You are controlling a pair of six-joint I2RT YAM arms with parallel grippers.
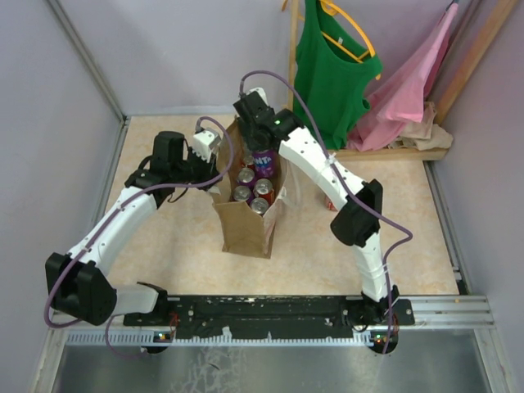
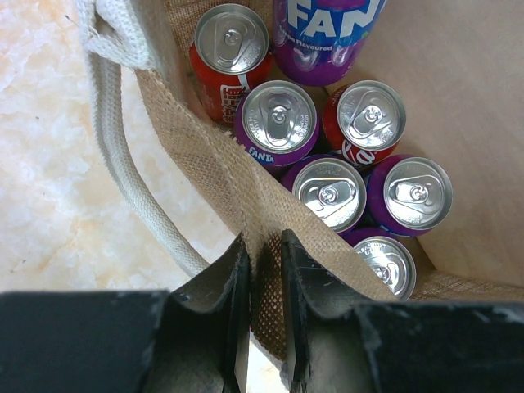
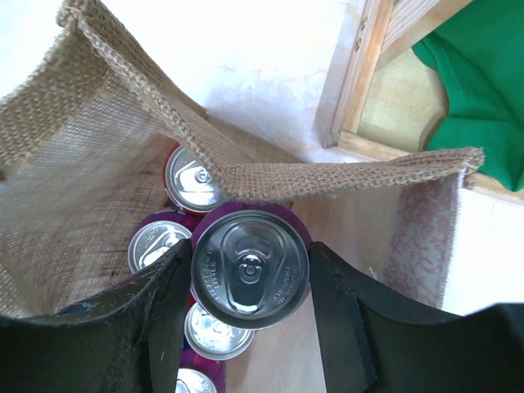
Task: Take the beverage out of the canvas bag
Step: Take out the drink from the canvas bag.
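Right gripper (image 3: 250,282): jaws spread to the width of a purple soda can (image 3: 250,262) and clamped on it, one finger against each flank; can upright, pull-tab top facing up. Left gripper (image 2: 262,250): jaws narrow, pinching the woven side wall of the canvas bag (image 1: 246,225) near its rim, just beside a pale strap handle (image 2: 115,164); no can in it. Position of held can: raised above the other cans (image 2: 329,192), its base showing higher than their tops in the left wrist view, yet within the bag mouth, with the fabric rim close behind it in the right wrist view. Contents left in bag: at least six cans, purple and red, upright and packed touching one another on the bag floor. Bag stands upright on the table (image 1: 164,246), between the two arms. Progress, as judged: bag wall held, one drink gripped and partly lifted; left to do, carry it up clear of the rim and set it down outside the bag
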